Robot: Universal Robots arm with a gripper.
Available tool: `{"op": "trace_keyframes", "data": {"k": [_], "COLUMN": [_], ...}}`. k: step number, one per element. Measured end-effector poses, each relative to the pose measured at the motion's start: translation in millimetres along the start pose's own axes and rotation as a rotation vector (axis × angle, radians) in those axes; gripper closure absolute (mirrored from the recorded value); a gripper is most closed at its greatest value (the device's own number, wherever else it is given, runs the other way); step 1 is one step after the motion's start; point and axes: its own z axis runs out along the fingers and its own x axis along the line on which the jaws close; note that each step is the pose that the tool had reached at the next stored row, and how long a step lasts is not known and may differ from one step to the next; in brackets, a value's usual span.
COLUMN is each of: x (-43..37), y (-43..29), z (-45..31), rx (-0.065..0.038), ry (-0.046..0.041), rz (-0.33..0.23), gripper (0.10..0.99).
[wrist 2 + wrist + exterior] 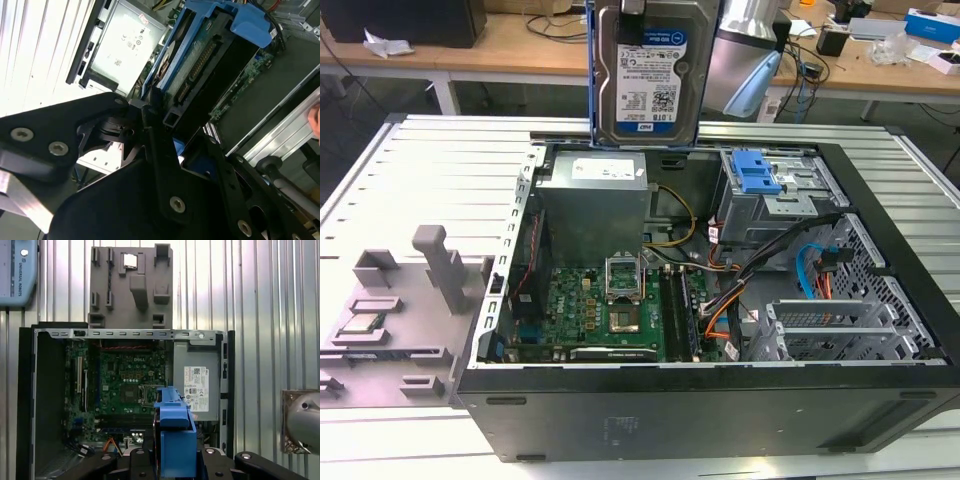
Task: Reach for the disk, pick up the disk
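Closest up, the end effector [175, 462] has its black fingers [155, 150] closed tight on the disk [645, 75], gripping the blue plastic along its edge. In the exterior view the disk hangs upright, high over the open computer case [880, 250] and apart from everything inside it. Its label faces out: a white-and-blue sticker with barcodes and small print (too fine for me to read). Bare silver metal frames the sticker, with blue rails [591, 70] along the sides. Both wrist views look along the disk's edge instead, and the second wrist view adds its dark connector row [200, 65]. Beyond it, the first wrist view shows the motherboard [127, 382], the power supply [197, 360] with its white sticker, and a grey holder [131, 295] on the ribbed desk [270, 315] carrying a small silver chip [130, 260].
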Motion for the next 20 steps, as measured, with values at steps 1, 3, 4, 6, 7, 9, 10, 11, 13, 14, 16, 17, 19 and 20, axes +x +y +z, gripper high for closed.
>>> {"op": "trace_keyframes", "data": {"k": [1, 3, 4, 6, 7, 9, 10, 11, 13, 14, 16, 17, 19, 20], "x": [0.0, 0.0, 0.0, -0.1, -0.1, -0.1, -0.1, -0.1, -0.1, -0.1, -0.2, -0.2, -0.2, -0.2], "y": [-0.4, -1.2, -1.7, -3.1, -3.6, -4.7, -5.3, -6.1, -7.9, -8.5, -9.7, -10.1, -11.2, -11.7], "z": [0.6, 1.4, 1.9, 3.3, 3.8, 4.9, 5.4, 6.1, 7.3, 7.7, 8.7, 9.2, 10.6, 11.2], "rx": [0.0, 0.0, 0.0, 0.0, 0.0, 0.0, 0.0, 0.0, 0.0, 0.0, 0.0, 0.0, 0.0, 0.0], "ry": [0.0001, 0.0003, 0.0004, 0.0006, 0.0006, 0.0009, 0.0011, 0.0011, 0.0016, 0.0017, 0.0018, 0.002, 0.0024, 0.0027], "rz": [0.0, 0.0, 0.0, 0.0, 0.0, 0.0, 0.0, 0.0, 0.0, 0.0, 0.0, 0.0, 0.0, 0.0], "gripper": [0.718, 0.718, 0.718, 0.718, 0.718, 0.718, 0.718, 0.718, 0.718, 0.718, 0.718, 0.718, 0.718, 0.718]}}
